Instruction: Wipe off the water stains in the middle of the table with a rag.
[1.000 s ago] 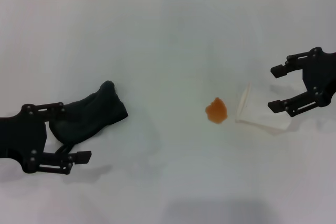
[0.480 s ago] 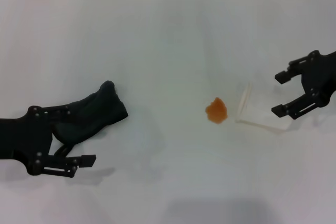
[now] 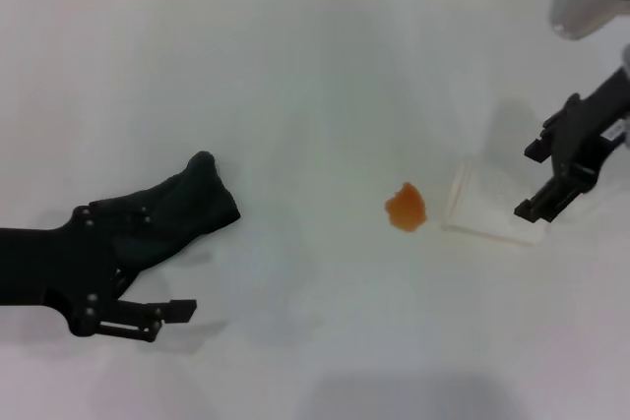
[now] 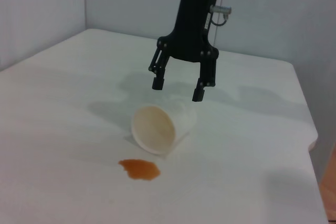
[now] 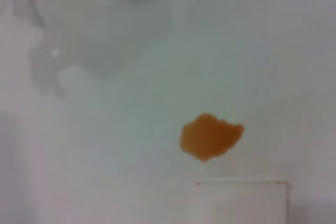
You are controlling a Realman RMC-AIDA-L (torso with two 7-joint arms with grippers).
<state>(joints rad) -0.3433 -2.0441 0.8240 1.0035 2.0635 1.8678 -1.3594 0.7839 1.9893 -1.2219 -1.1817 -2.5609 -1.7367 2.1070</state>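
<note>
Lying on the wide white table (image 3: 315,66), a small orange-brown liquid blotch (image 3: 406,208) beside a tipped cream paper cup (image 3: 482,209), left gripper (image 3: 148,268) low at the crumpled black rag (image 3: 182,206), jaws spread wide around it, right gripper (image 4: 177,84) raised above the cup, jaws open, empty.

tipped cup (image 3: 489,213) crowds water stains (image 3: 406,208) rightward.

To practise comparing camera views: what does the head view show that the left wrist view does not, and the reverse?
Only the head view shows the black rag and the left gripper beside it, fingers open. Only the left wrist view shows the tipped paper cup's open mouth facing the spill. Both show the orange-brown water stains, the cup, the white table and the right gripper open above the cup.
</note>
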